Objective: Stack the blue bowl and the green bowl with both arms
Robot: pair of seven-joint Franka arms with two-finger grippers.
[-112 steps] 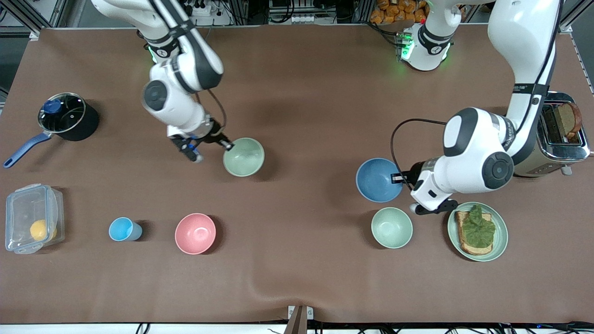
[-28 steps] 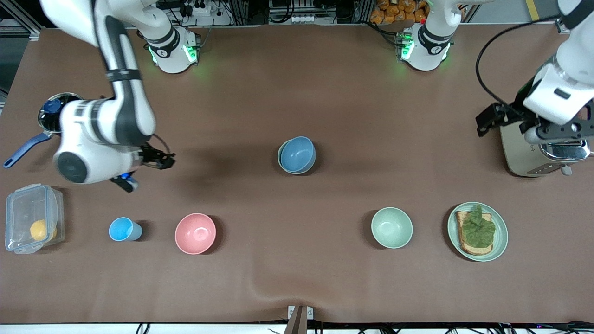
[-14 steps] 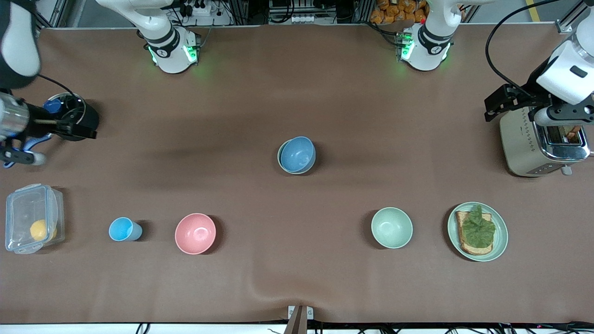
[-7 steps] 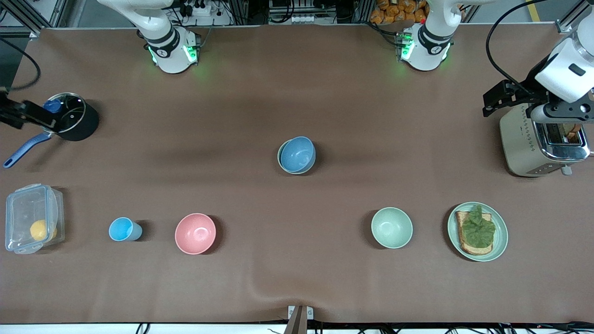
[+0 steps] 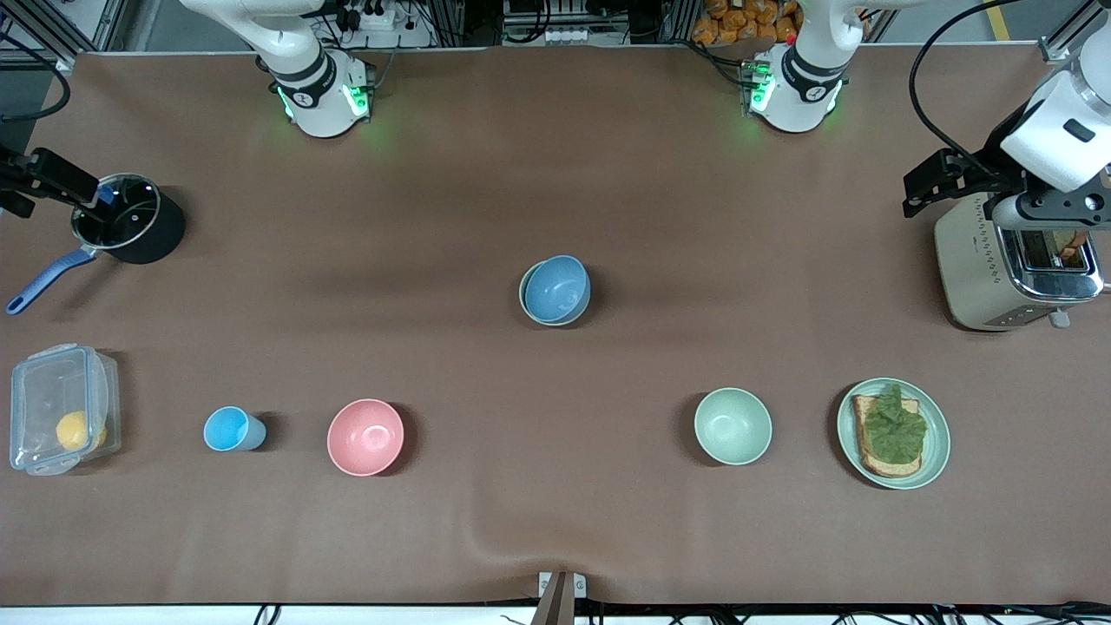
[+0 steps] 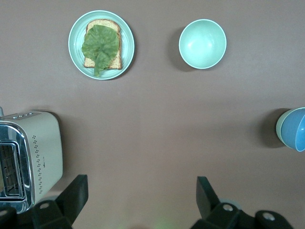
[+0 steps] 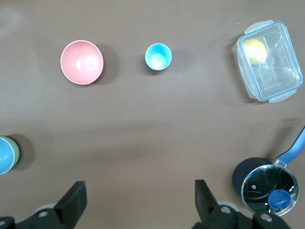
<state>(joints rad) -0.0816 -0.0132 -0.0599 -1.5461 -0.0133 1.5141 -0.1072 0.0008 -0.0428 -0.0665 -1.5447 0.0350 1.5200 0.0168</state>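
Pot (image 5: 128, 227) sits under the right pincer (image 7: 138, 202), whose fingers are spread and empty. Toward the left arm's end from the pot, the blue bowl (image 5: 557, 288) nests inside the green bowl (image 5: 526, 299) mid-counter. Left pincer (image 6: 140, 200) hangs spread over the toaster (image 5: 1011, 265).

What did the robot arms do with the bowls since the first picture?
They let go of both bowls: the blue bowl now sits inside the green bowl mid-table. The left pincer went up over the toaster, the right pincer to the pot; both are open. The pink bowl, cup, mint bowl and plate stayed.
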